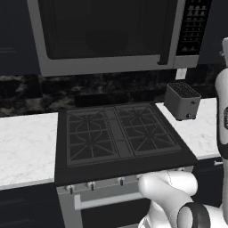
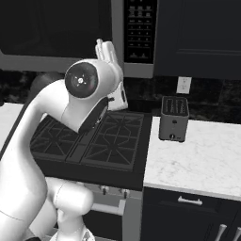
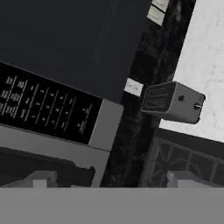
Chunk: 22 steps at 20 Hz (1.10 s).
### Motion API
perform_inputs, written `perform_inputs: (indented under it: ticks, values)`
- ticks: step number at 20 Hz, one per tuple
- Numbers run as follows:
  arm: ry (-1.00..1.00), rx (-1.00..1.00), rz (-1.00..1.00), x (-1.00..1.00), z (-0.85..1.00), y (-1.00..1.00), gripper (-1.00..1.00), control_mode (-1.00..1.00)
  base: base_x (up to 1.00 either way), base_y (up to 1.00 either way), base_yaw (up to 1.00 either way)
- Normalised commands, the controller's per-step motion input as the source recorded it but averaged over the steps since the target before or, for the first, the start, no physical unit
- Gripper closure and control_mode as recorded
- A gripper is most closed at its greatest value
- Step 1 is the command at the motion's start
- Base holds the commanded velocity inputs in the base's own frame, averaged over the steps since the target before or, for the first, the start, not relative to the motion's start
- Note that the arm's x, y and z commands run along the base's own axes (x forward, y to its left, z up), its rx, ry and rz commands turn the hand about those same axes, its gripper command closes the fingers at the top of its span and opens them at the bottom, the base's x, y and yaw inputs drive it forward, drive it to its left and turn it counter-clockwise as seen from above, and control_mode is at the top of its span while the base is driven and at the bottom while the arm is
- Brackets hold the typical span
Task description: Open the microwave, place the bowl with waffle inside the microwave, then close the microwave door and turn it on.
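Stove [image 1: 116,133], black, centre; toaster [image 1: 182,101], grey, upright on right marble tabletop [image 2: 197,162], far side; wall outlet [image 2: 183,85] behind it.

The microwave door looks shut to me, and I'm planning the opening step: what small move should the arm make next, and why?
Probably move the open gripper left to the vertical handle bar of the microwave door. The door sits closed in the microwave frame. The hand view faces the button panel and the toaster, so the fingers seem beside the handle, not around it.
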Motion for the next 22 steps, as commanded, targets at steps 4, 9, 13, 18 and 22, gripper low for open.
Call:
perform_inputs:
  ticks: [4,9,13,18,22]
  values:
    - [-0.25,0.71,0.0,-0.37,-0.63,0.13,1.0,-1.0,0.0,0.0,0.0]
    - [-0.23,0.57,-0.06,0.13,0.03,0.0,1.0,-1.0,0.0,0.0,0.0]
    - [-0.04,0.19,0.0,0.39,0.21,0.0,1.0,-1.0,0.0,0.0,0.0]
    - [0.0,0.04,0.0,0.68,0.14,0.05,1.0,-1.0,0.0,0.0,0.0]
    - [0.02,0.0,0.0,0.41,0.0,-0.04,1.0,-1.0,0.0,0.0,0.0]
